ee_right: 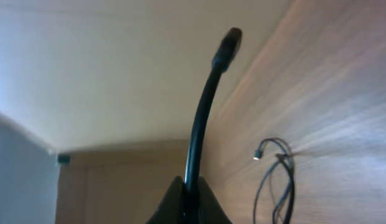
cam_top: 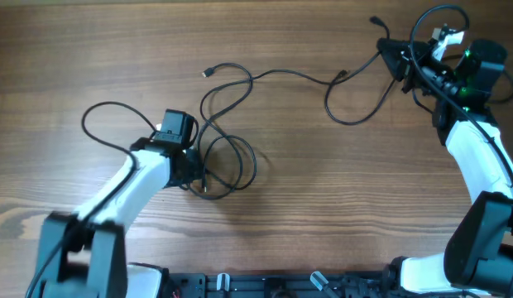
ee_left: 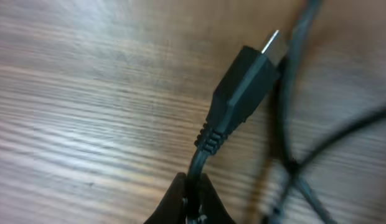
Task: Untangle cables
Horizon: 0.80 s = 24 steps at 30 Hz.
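Several thin black cables (cam_top: 232, 149) lie looped and crossed on the wooden table (cam_top: 339, 190). My left gripper (cam_top: 198, 177) is at the lower edge of the tangle. In the left wrist view the left gripper (ee_left: 193, 190) is shut on one cable just behind its black plug (ee_left: 241, 93), whose metal tip points away. My right gripper (cam_top: 392, 50) at the far right is shut on another cable (ee_right: 199, 118). That cable's plug end (ee_right: 229, 40) sticks up past the fingers. More cable (ee_right: 277, 183) trails on the table behind it.
A loose plug end (cam_top: 207, 72) lies at the top of the tangle, and another (cam_top: 341, 76) sits mid-table toward the right. The big loop (cam_top: 103, 124) at my left arm is the arm's own cable. The robot bases stand along the front edge (cam_top: 265, 285).
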Motion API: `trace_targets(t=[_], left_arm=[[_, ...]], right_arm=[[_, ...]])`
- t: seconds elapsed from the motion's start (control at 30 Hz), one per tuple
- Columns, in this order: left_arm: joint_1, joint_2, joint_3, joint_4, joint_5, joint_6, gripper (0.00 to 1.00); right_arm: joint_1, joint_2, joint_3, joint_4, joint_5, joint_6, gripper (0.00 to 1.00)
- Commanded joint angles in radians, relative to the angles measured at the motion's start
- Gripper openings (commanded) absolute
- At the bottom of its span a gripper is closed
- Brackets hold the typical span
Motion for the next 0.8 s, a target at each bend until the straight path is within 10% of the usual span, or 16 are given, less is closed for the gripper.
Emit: trace_targets(t=[0.0, 0.3, 0.77], left_arm=[[0.002, -0.225, 0.159, -0.037, 0.014, 0.0, 0.04], [0.002, -0.661, 0.28, 0.016, -0.05, -0.067, 0.04], [0.001, -0.652, 0.28, 0.093, 0.48, -0.217, 0.04]], right_arm=[[0.003, -0.051, 0.005, 0.062, -0.068, 0.087, 0.05], [-0.039, -0.079, 0.013, 0.594, -0.037, 0.518, 0.05], [-0.485, -0.079, 0.208, 0.12, -0.011, 0.096, 0.05]])
